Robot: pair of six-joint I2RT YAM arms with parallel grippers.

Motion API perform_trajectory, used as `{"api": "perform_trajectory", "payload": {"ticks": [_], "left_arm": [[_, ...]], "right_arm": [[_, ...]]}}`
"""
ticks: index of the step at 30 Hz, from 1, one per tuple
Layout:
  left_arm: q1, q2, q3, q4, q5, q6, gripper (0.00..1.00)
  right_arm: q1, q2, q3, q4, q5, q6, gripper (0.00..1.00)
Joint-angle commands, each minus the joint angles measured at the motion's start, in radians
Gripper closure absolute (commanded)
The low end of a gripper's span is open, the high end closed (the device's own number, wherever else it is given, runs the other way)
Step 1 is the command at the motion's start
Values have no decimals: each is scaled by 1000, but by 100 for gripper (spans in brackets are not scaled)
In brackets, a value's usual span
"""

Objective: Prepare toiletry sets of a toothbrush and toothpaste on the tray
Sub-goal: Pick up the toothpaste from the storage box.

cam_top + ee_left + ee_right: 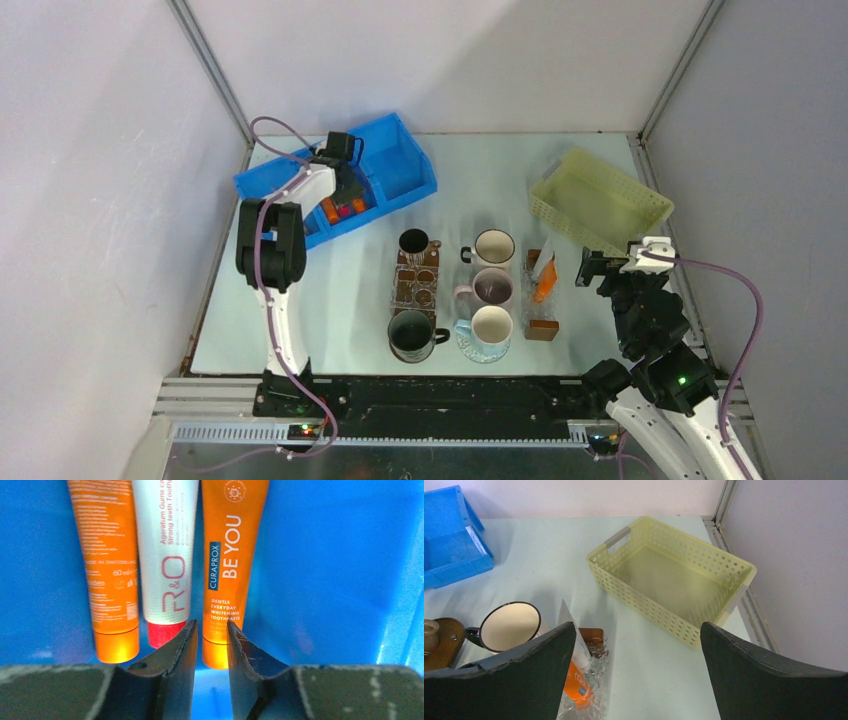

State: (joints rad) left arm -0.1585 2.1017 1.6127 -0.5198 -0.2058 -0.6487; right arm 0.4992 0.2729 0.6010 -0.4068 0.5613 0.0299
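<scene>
Toothpaste (222,570): orange soft tube, lying in blue plastic bin (325,570)
Left gripper (210,630): narrowly parted above its cap; hold unclear
Right gripper (636,627): wide apart, empty

This is a robotics lab test cell: blank pale panel walls (450,60) held by bare aluminium frame posts (212,75) box in a plain tabletop (330,300) on three sides. Along the bottom of the overhead view, a left robot arm (272,250) and a right robot arm (650,320) are bolted to a slotted metal rail (430,395), with purple cables (752,310) looping off them. The household goods sit like staged props: a blue plastic bin (410,190) at upper left, a yellow perforated basket (575,228) at upper right, and mugs (493,247) lined up in the centre.
</scene>
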Motion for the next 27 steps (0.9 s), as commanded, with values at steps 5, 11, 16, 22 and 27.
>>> {"api": "perform_trajectory", "payload": {"ticks": [5,11,16,22,27], "left_arm": [[5,-76,-19,7,-60,36,53],[7,-146,-90,128,-40,17,40],[5,-156,-96,164,-27,17,40],[7,-94,-73,148,6,11,41],[6,-52,-54,122,16,8,45]], "right_arm": [[-7,5,0,31,-16,0,3],[-8,8,-1,30,-18,0,3],[-10,8,-4,34,-23,-2,3],[-12,8,-4,33,-29,-2,2],[-12,10,-4,32,-32,-4,3]]}}
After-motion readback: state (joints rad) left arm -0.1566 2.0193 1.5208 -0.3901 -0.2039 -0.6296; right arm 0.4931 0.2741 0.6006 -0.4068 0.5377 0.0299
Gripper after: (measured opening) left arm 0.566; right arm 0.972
